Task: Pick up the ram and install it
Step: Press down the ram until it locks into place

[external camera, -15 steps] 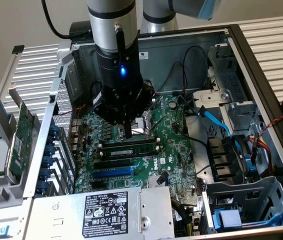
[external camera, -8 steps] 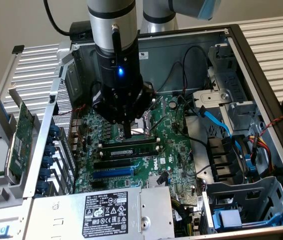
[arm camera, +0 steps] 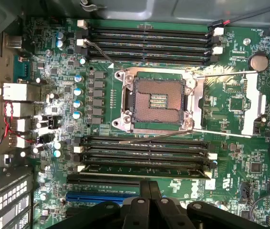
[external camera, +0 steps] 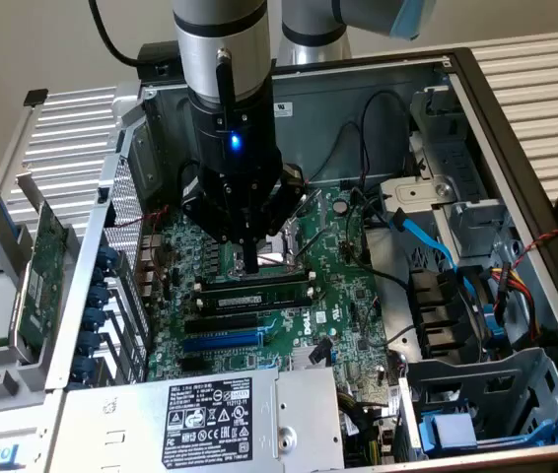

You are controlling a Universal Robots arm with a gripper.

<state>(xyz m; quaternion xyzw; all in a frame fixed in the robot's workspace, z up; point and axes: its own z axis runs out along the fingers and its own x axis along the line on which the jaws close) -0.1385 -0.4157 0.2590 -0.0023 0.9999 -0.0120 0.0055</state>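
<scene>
Hovering shut and empty-handed, the black gripper hangs over the long green ram stick seated mid-motherboard, cables crowding nearby.

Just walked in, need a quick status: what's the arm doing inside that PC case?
The arm's gripper is shut and sits low over the motherboard of the open computer case, just past the empty CPU socket. Its fingertips are down at the memory slots. The ram lies in the slot right beside the fingertips, looking seated or nearly so. A separate green expansion card stands outside the case, on the exterior view's left.
</scene>
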